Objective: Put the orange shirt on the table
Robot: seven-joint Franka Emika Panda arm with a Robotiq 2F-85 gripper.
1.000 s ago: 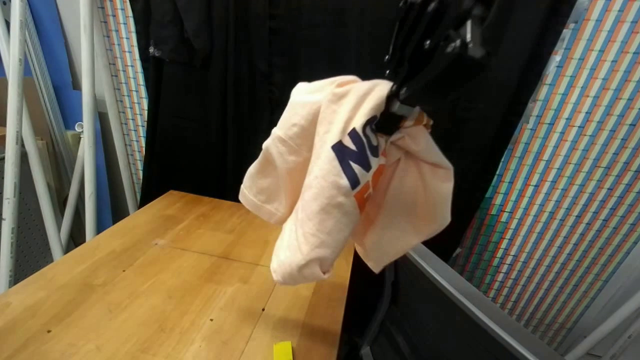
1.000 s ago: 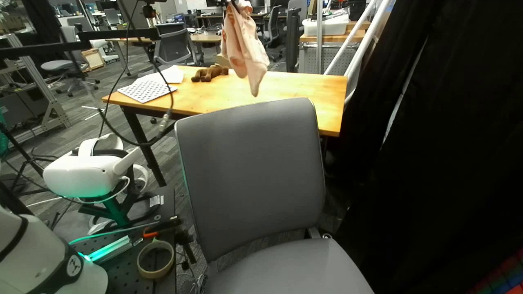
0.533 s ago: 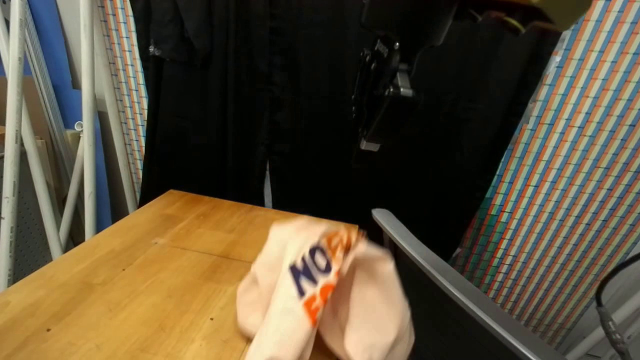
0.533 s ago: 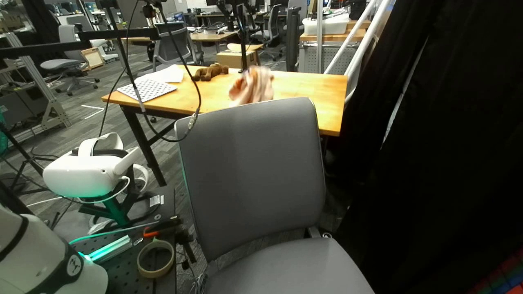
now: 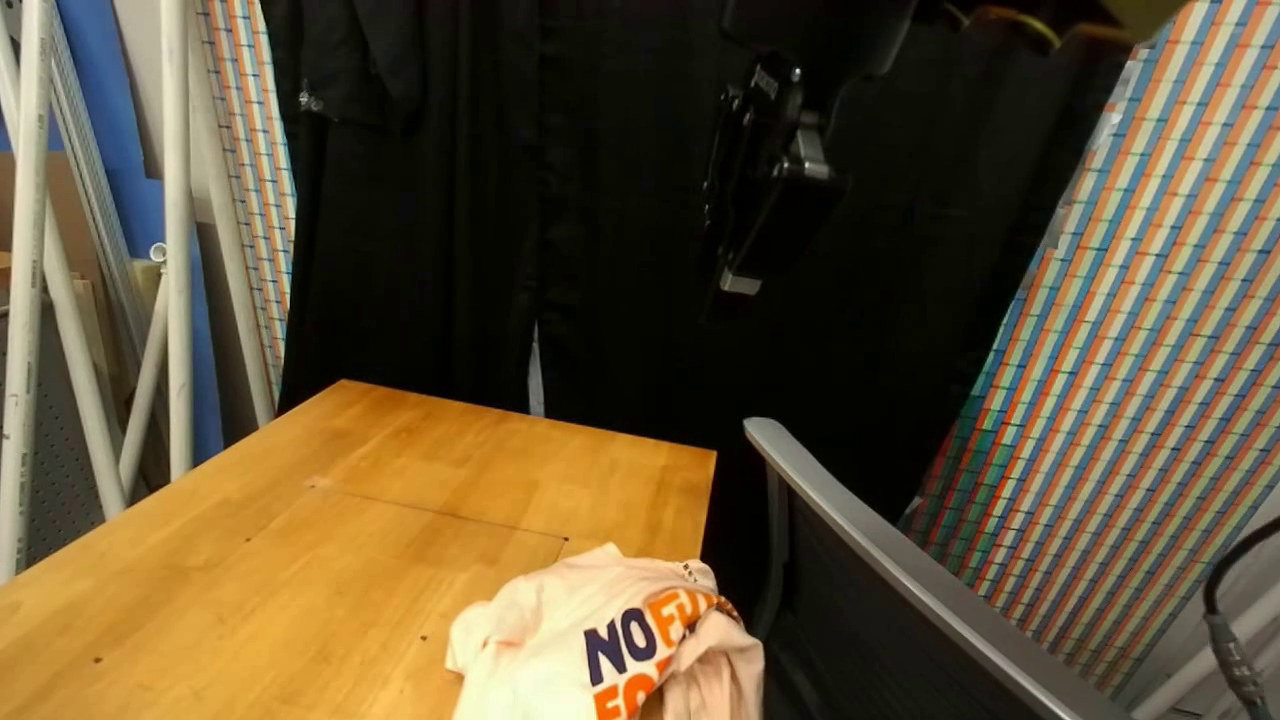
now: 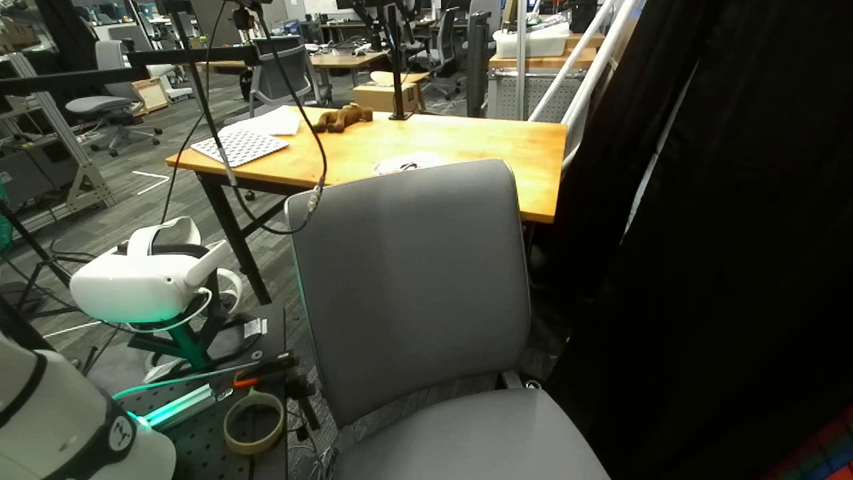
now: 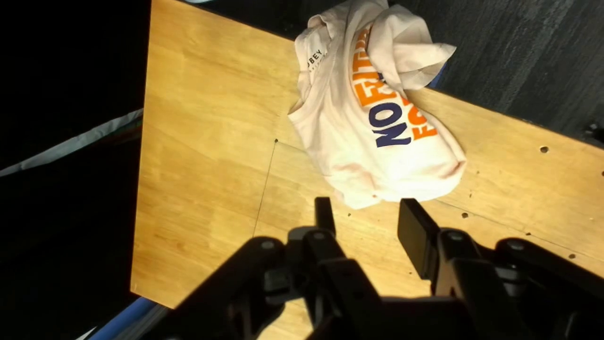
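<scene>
1 shirt (image 7: 363, 127), 1 table (image 7: 203, 141), 1 gripper (image 7: 366, 215) with 2 fingers (image 7: 417, 241), wrist view.
In an exterior view: 1 grey chair (image 6: 413, 287) centre foreground, 1 white headset (image 6: 133, 287) mid-left, 1 tape roll (image 6: 253, 447) lower left, 1 brown plush-looking item (image 6: 343, 118) upper middle; background chairs (image 6: 283, 75) more than one, too cluttered to count.

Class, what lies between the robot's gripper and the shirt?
Nothing but air: in an exterior view the gripper hangs apart from and higher than the shirt, with black curtain and table showing behind the gap.
</scene>
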